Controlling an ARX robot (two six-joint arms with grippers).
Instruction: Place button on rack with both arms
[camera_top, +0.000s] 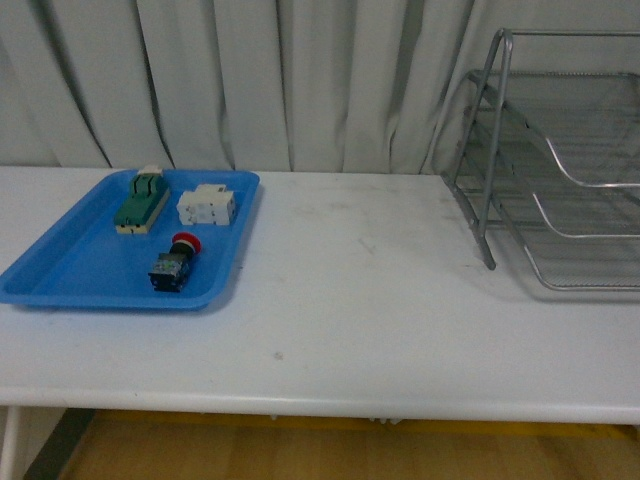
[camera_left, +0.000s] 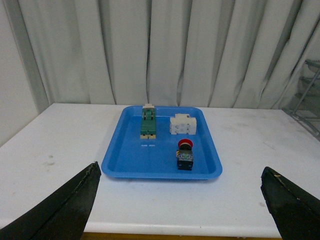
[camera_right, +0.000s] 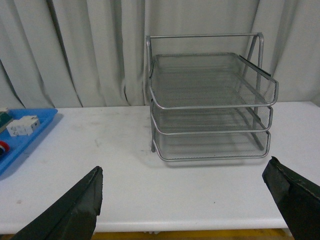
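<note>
The button (camera_top: 172, 263), red cap on a dark body, lies in the blue tray (camera_top: 60, 272) at the table's left; the left wrist view shows the button (camera_left: 185, 155) too. The silver wire rack (camera_top: 560, 160) stands at the right; in the right wrist view the rack (camera_right: 210, 105) faces me with three empty tiers. My left gripper (camera_left: 182, 200) hangs open, back from the table's front edge, facing the tray. My right gripper (camera_right: 185, 200) is open too, facing the rack from the front edge. Neither arm shows in the front view.
A green-topped switch block (camera_top: 140, 200) and a white block (camera_top: 207, 206) also sit in the blue tray, behind the button. White table (camera_top: 360, 300) stretches between tray and rack. A grey curtain (camera_top: 300, 80) hangs behind.
</note>
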